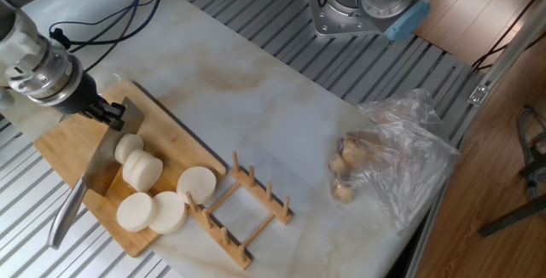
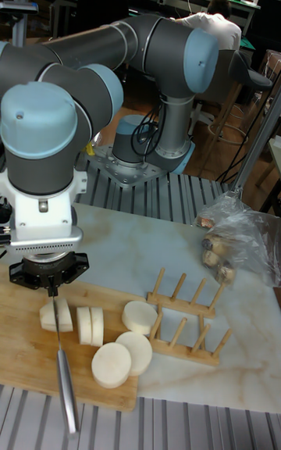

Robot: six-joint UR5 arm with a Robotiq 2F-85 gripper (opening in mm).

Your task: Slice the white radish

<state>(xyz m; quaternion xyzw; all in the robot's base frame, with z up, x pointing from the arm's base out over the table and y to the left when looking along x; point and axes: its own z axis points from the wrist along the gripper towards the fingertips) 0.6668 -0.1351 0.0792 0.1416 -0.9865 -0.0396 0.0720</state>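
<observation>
- So the gripper [image 1: 109,112] sits at the left edge of the fixed view, pinching the knife [image 1: 95,169] by the top of the blade, the handle trailing toward the lower left.
- Radish [image 1: 128,147] is on the board [image 1: 60,146] in the lower left of that view: a short stub tucked against the blade, and loose discs fanned out to its right, toward the rack [image 1: 243,210].
- In the tall view the blade stands edge-on through the stub [image 2: 56,314], so my guess is it's mid-cut or lining up the next slice.
- To do this well I'd keep the blade upright and press straight down onto the board, no twisting, since a round stub will roll if pushed sideways.
- Not much stub left, so the next slice should be taken with care, or the remainder just tips over.
- Radish looks creamy white, smooth and thick; the discs are chunky and roughly even, a couple overlapping.
- One disc [image 1: 197,182] sits touching the rack's near corner.
- Bag [image 1: 401,163] of brownish lumps is far right, well apart from all this.
</observation>
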